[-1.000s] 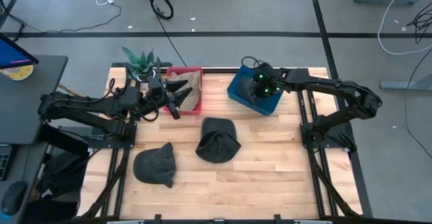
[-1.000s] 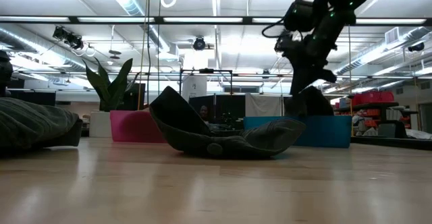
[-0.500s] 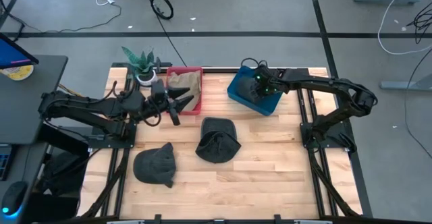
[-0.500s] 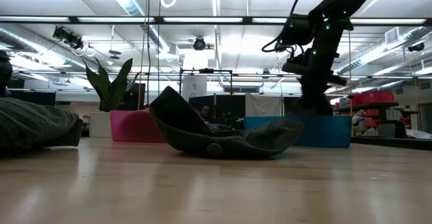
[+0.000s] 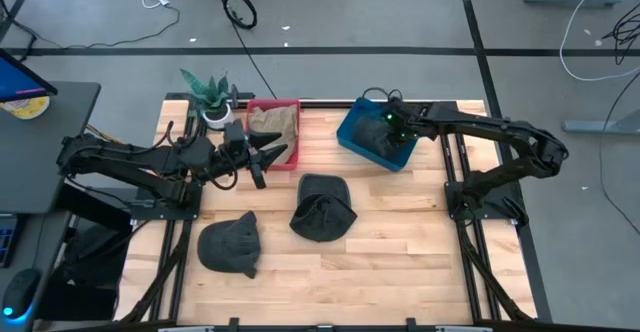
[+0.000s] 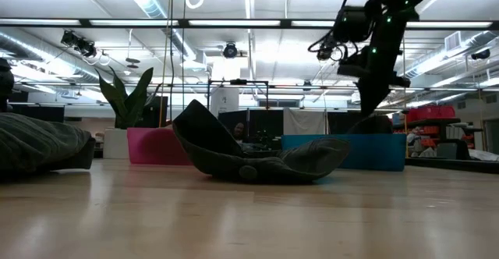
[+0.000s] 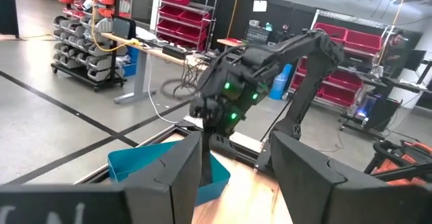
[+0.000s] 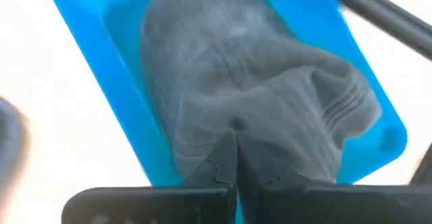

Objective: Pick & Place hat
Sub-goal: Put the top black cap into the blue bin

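Observation:
A grey knit hat [image 8: 236, 69] lies in the blue bin [image 5: 348, 137] at the far right. My right gripper [image 8: 236, 158] points down into that bin and is shut on the hat. On the table lie a dark hat [image 5: 322, 207] at the middle, crown down, and a grey beanie [image 5: 230, 244] at the near left. A tan hat [image 5: 272, 124] sits in the red bin [image 5: 272, 103]. Beside the red bin's near left corner my left gripper [image 5: 268, 156] stands open and level, with nothing between its fingers. My right gripper pinches a small gather of the grey hat's knit [image 8: 236, 128] between its two shut fingers, slanting down from above. Folds in the knit run toward the fingertips. Most of the hat rests inside the blue bin, and its raised part [image 6: 373, 124] stands just above the rim.
A potted plant [image 5: 207, 92] stands at the far left corner beside the red bin. Bare wood shows along the near edge and to the right of the dark hat. In the left wrist view the right arm [image 7: 270, 69] shows over the blue bin.
My right gripper has tipped and swung a little toward the table's right edge over the blue bin, staying shut. The hat's raised part has gone with it and now stands lower against the bin's rim.

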`<action>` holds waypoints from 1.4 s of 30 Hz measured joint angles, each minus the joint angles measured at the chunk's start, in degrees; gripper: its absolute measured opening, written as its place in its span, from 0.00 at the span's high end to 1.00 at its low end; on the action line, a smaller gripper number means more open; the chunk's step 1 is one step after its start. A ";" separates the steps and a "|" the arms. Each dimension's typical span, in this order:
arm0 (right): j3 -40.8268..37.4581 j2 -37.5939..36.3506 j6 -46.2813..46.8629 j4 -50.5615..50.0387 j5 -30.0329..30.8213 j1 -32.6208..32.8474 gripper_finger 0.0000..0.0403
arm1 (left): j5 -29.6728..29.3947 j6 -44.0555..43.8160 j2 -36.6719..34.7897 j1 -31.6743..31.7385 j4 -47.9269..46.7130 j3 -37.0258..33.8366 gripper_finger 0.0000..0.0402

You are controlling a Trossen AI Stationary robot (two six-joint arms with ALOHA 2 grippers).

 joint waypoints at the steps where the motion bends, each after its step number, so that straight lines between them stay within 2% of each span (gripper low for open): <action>1: 0.39 -1.06 0.84 0.00 0.04 0.23 1.00 | 0.37 -0.12 0.00 0.00 0.00 0.00 0.55; 4: 1.26 -5.02 4.11 1.97 -1.09 1.26 1.00 | 2.46 -1.73 0.00 0.02 -0.41 0.00 0.55; 6: 1.31 -8.04 5.41 7.20 -6.83 1.76 0.99 | 4.20 -3.46 -0.05 0.02 -1.89 0.00 0.55; 9: 1.38 -12.21 7.13 17.49 -18.49 2.35 0.98 | 6.41 -8.34 -0.05 0.50 -5.65 0.00 0.55; 12: 1.42 -15.08 10.96 27.40 -23.56 4.03 0.98 | 9.66 -15.42 -0.05 1.09 -8.25 0.00 0.55; 17: 1.44 -16.37 12.69 38.26 -24.27 8.82 0.98 | 16.98 -21.50 -0.05 1.20 -10.44 0.00 0.55; 22: 1.46 -14.22 9.28 38.38 -24.26 14.78 0.95 | 24.69 -30.00 -0.05 1.01 -17.33 0.00 0.55; 25: 1.46 -11.82 9.06 38.19 -23.66 18.24 0.92 | 31.44 -33.39 -0.05 -0.18 -21.33 0.00 0.55; 27: 1.46 -9.75 10.28 38.18 -23.64 20.43 0.89 | 33.78 -35.64 -0.05 -1.27 -24.21 0.00 0.55; 30: 1.46 -6.47 12.96 35.80 -23.60 23.71 0.83 | 33.47 -38.89 -0.03 -2.52 -28.09 0.00 0.55; 33: 1.46 -3.00 14.74 31.64 -22.91 26.69 0.74 | 30.27 -40.05 -0.02 -3.15 -29.77 0.00 0.55; 35: 1.46 -0.67 15.73 28.32 -20.29 28.26 0.69 | 27.04 -40.02 -0.02 -3.03 -29.88 0.00 0.55; 39: 1.44 3.99 20.61 18.42 -11.01 29.92 0.60 | 17.34 -40.54 -0.02 -1.99 -28.69 0.00 0.55; 42: 1.33 8.12 25.87 13.44 -9.61 30.02 0.54 | 15.83 -40.44 -0.02 -1.53 -27.45 0.00 0.55</action>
